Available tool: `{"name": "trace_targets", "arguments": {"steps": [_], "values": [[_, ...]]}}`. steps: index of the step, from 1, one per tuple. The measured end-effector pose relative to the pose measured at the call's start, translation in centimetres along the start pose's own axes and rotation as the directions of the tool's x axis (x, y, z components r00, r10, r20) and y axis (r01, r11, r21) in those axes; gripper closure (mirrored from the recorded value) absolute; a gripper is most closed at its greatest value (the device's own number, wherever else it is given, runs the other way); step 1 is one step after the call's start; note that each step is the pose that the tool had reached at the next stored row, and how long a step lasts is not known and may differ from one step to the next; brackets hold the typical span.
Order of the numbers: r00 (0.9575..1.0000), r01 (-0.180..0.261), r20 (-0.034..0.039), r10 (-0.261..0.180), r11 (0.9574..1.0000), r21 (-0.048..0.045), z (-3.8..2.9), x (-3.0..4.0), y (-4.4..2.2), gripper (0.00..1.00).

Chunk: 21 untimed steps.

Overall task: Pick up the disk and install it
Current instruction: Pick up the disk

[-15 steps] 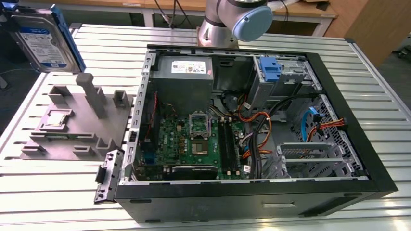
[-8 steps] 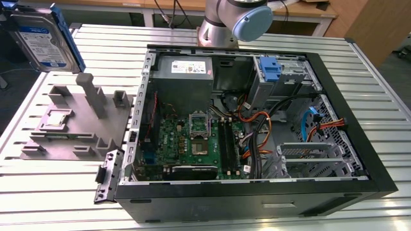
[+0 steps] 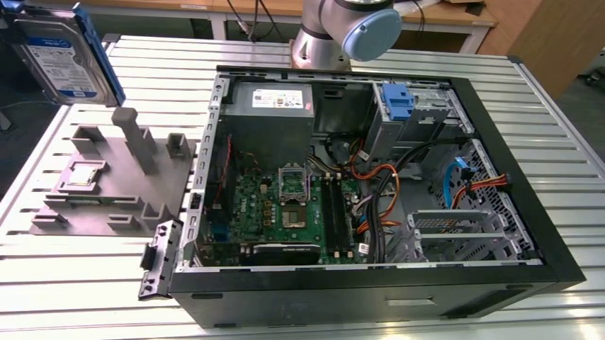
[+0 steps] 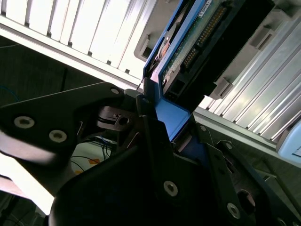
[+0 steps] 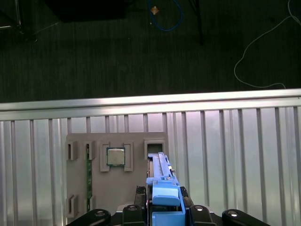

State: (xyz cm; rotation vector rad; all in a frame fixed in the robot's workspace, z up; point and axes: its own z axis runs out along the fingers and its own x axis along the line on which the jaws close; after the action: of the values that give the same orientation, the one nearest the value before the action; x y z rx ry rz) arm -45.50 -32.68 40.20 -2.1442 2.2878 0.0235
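While held above the grey fixture (image 3: 113,185), the disk (image 3: 61,57) sits clamped in the hand (image 5: 165,211).

At the upper left of the exterior view, the disk (image 3: 61,60) is silver-grey with a white-and-blue label and a blue bracket around it. In the second wrist view its underside is a green board edged in black. The gripper (image 4: 162,117) is black with silvery screw heads. The table (image 3: 76,283) is pale silver, striped by parallel ribs. On it lies a plain matte grey fixture (image 3: 113,184). The case (image 3: 378,283) is black outside and bare grey metal inside, with a green motherboard (image 3: 283,205), orange and black wires (image 3: 378,184), a blue latch (image 3: 397,103) and a grey power supply (image 3: 274,99) bearing a white sticker. The arm's joint cap (image 3: 370,32) is pale blue. In the first wrist view the floor (image 5: 94,56) is dark.
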Motion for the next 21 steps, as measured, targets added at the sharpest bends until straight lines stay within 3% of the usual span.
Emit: {"name": "trace_targets", "arguments": {"steps": [21], "values": [[1.0,0.0,0.0,0.0,1.0,0.0,-1.05,-0.02,0.01,0.63]]}}
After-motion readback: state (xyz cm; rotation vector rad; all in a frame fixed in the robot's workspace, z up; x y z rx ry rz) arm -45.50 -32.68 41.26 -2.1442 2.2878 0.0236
